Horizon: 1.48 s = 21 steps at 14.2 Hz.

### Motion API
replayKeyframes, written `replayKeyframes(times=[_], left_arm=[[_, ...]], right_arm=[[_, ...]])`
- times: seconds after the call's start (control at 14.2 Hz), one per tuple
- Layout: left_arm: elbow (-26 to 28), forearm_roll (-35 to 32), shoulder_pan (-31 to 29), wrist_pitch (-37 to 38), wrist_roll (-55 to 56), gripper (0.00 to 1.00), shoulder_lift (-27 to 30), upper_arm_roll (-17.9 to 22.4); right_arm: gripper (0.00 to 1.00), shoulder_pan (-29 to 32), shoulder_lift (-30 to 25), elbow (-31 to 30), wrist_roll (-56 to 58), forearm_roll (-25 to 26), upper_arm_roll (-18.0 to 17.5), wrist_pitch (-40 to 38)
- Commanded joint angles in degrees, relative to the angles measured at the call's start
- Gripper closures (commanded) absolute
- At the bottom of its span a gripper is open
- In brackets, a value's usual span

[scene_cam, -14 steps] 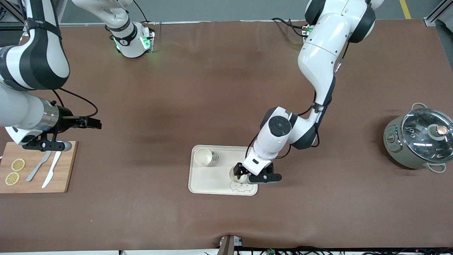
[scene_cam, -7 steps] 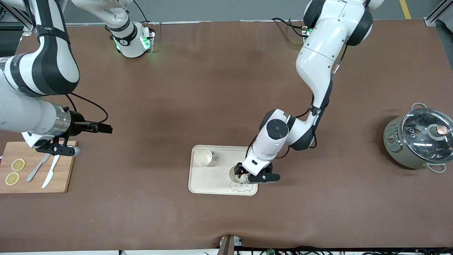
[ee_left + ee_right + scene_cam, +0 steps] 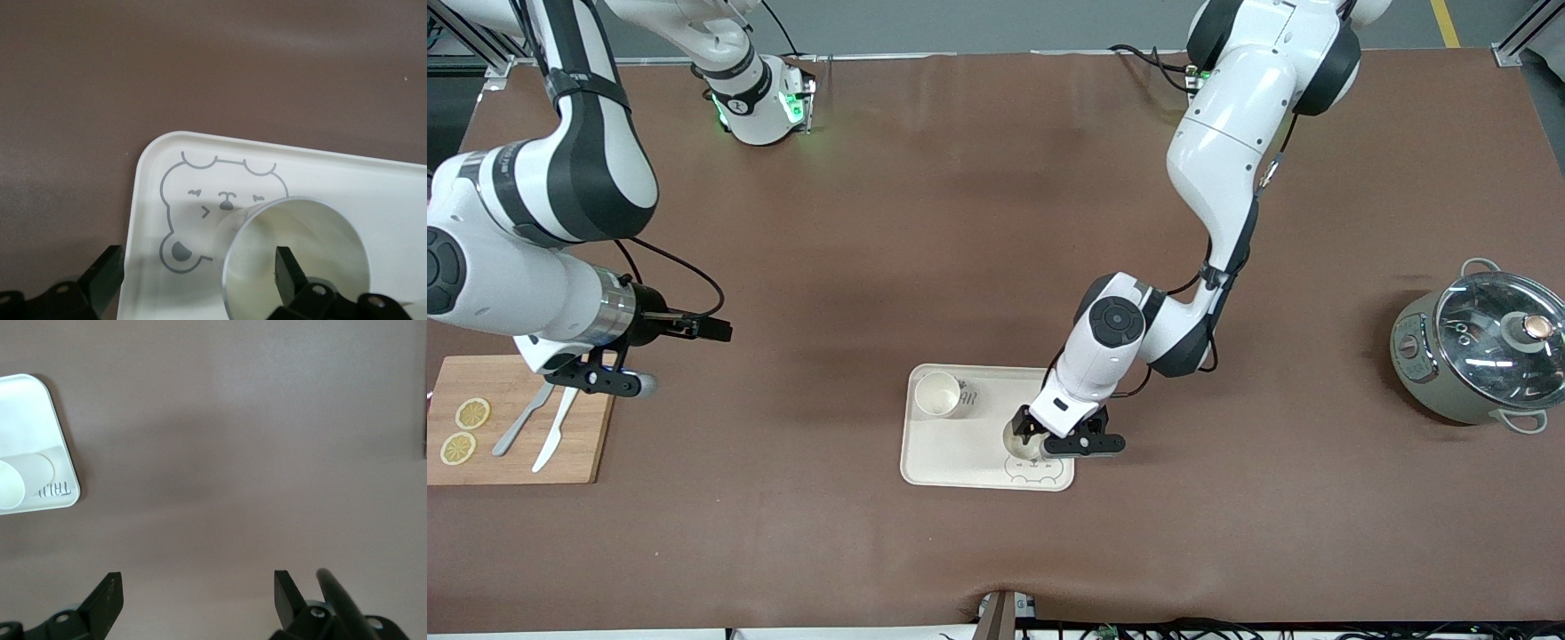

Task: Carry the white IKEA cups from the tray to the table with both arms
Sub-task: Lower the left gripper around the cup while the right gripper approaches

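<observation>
a: front view first. what's changed? right arm has swung in from over the light wooden cutting board (image 3: 516, 420) toward mid table. right gripper (image 3: 716, 331) is now over bare brown matte cloth of the table (image 3: 925, 222), past the board's edge, still well apart from the cream rectangular bear-print tray (image 3: 943, 453).

b: and the left?

a: barely moved, eased a touch lower. left gripper (image 3: 1040, 428) sits right at the small cream-white tapered cup (image 3: 1021, 439) on the tray corner nearest the camera, by the bear drawing.

b: gripping yet?

a: no. left wrist view: fingers spread wide, one finger (image 3: 288, 273) inside the cup's rim (image 3: 297, 257), the other (image 3: 103, 277) outside, off past the tray edge. straddling the wall, no pinch, cup stands upright on the tray.

b: other cup?

a: second white cup (image 3: 937, 394) upright in the tray corner toward the right arm's end, farther from camera. untouched.

b: right fingers?

a: open, empty; right wrist view shows both tips (image 3: 193, 600) over plain cloth w/ the tray corner (image 3: 57, 447) off ahead.

b: so both cups still on tray.

a: yep. my read: left is about to close, right is on approach for cup no. 2. poses: left arm folded down steep from its base, wrist tipped at the cup; right forearm high, near level, pointing at the tray.
</observation>
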<state>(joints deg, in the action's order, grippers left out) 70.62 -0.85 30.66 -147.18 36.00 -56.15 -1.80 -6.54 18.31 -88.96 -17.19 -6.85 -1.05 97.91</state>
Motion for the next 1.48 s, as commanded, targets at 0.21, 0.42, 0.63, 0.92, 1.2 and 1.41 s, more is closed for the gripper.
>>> replayKeyframes(times=[0.21,0.42,0.63,0.92,1.2,1.41], left_arm=[[-0.4,-1.5,0.6,0.4,1.0,0.03,0.5,0.9],[-0.4,-1.4,0.6,0.8,1.0,0.24,0.8,0.9],[-0.4,-1.4,0.6,0.8,1.1,0.43,0.9,0.9],[-0.4,-1.4,0.6,0.8,1.6,0.58,1.1,0.9],[-0.4,-1.4,0.7,0.8,2.4,0.86,1.0,0.9],[-0.4,-1.4,0.7,0.8,2.4,1.0,1.0,0.9]], right_arm=[[0.0,-3.0,2.9,1.6,-6.5,-0.6,0.1,3.5],[0.0,-4.4,3.8,1.6,-10.6,-0.5,0.2,6.0],[0.0,-5.5,4.5,1.6,-11.2,-0.5,0.2,7.1],[0.0,-6.6,5.4,1.6,-14.3,-0.4,0.2,8.6],[0.0,-7.0,6.5,1.7,-14.8,-0.5,0.1,8.6],[0.0,-8.7,7.7,1.8,-20.1,-0.4,0.2,10.8]])
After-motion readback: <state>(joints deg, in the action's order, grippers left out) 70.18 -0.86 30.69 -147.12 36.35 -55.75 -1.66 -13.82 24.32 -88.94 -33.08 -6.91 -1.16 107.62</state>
